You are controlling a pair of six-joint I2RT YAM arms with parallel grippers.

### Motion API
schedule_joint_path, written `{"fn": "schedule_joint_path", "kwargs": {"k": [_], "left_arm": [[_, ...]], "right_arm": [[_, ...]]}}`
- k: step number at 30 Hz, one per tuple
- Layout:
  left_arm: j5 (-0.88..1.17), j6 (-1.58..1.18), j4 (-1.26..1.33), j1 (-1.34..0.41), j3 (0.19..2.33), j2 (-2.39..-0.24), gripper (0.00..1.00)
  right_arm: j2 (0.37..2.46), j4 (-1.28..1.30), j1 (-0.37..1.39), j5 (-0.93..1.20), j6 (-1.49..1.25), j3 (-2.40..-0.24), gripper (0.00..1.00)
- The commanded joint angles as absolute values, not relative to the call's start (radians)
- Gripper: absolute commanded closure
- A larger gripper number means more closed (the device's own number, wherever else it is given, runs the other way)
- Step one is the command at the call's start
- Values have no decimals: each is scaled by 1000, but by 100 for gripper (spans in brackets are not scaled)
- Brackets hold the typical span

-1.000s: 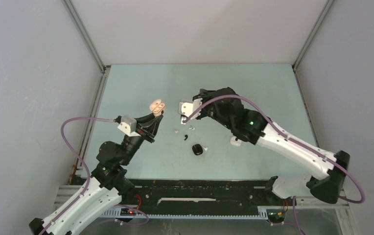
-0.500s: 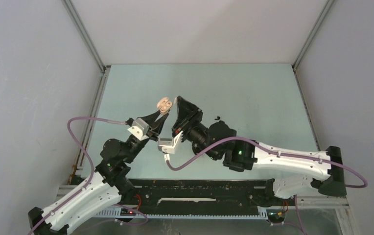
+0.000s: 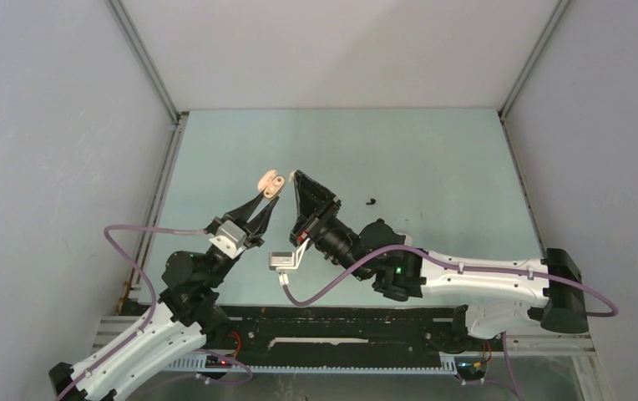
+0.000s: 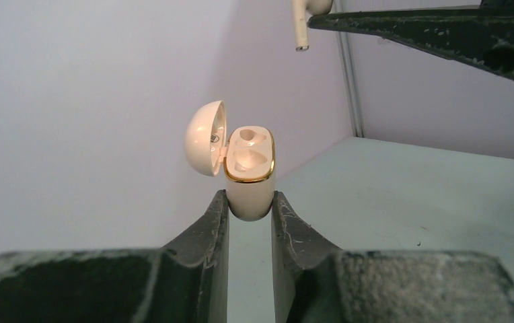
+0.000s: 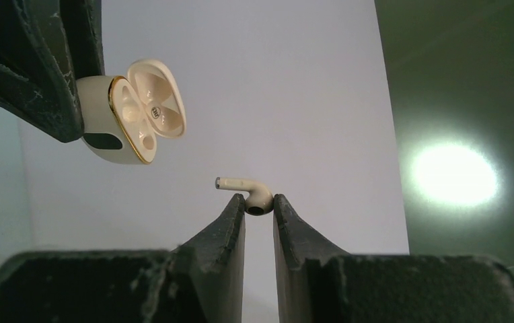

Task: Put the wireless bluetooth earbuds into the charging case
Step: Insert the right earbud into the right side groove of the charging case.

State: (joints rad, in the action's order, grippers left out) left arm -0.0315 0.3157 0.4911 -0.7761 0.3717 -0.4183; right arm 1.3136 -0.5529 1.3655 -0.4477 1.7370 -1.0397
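Observation:
My left gripper (image 4: pixel 249 202) is shut on an open beige charging case (image 4: pixel 249 176) with a gold rim; it holds the case in the air, lid flipped to the left, both wells empty. The case also shows in the top view (image 3: pixel 270 181) and the right wrist view (image 5: pixel 133 111). My right gripper (image 5: pixel 259 204) is shut on a pale beige earbud (image 5: pixel 251 192), stem pointing left towards the case. In the top view the right gripper (image 3: pixel 294 177) sits just right of the case, apart from it. The earbud's stem shows at the top of the left wrist view (image 4: pixel 301 27).
A small black earbud (image 3: pixel 371 200) lies on the pale green table (image 3: pixel 432 159) right of the grippers. Grey walls enclose the table on three sides. The right arm reaches across the near middle and hides the table under it.
The right arm moved a little left, its gripper raised next to the case. The left arm lifted the case and drew it slightly left.

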Motion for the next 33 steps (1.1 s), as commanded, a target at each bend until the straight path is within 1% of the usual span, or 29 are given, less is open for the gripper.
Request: {"fn": "schedule_joint_path", "kwargs": {"k": [1, 18, 33], "left_arm": [[-8, 363, 524, -782, 379, -422, 100], [19, 374, 514, -787, 382, -426, 100], [15, 379, 514, -791, 382, -426, 100]], "right_arm": [[1305, -648, 1354, -417, 1775, -1039, 100], [1388, -684, 1328, -372, 1842, -1038, 100], [1395, -604, 1320, -403, 1838, -1038, 100]]}}
